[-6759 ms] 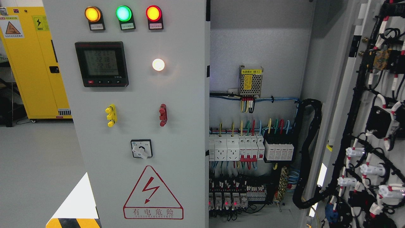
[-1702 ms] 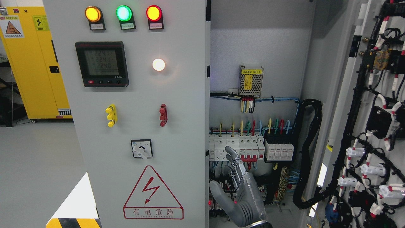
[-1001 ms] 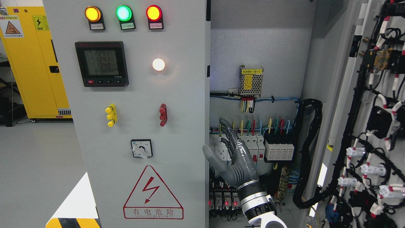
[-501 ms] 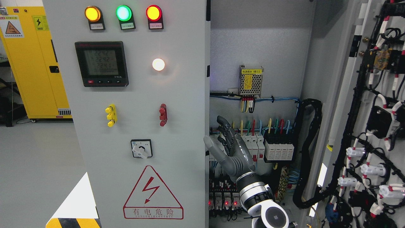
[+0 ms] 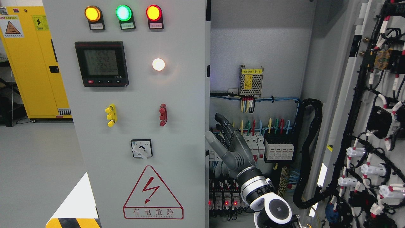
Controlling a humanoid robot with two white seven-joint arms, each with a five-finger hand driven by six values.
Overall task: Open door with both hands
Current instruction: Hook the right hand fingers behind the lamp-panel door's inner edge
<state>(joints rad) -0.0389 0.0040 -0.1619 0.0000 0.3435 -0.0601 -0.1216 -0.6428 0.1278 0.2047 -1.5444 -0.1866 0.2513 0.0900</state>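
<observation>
Standing closed across the left and middle of the view: the grey left door (image 5: 177, 126), its free edge meeting the open cabinet. Swinging wide open at far right: the right door (image 5: 345, 95), showing wiring (image 5: 364, 152) on its inner face. Reaching up from the lower right into the open cabinet: the right hand (image 5: 228, 142), fingers (image 5: 223, 124) spread and relaxed, holding nothing, thumb pointing toward the left door's edge, close beside it; touching or not, impossible to tell. Sitting just behind the hand: a row of breakers (image 5: 253, 147) with coloured wires. Glowing on the left door: three lamps (image 5: 123, 13), a meter (image 5: 102, 63), a white light (image 5: 158, 64). Standing at far left, well apart: a yellow cabinet (image 5: 31, 63).
</observation>
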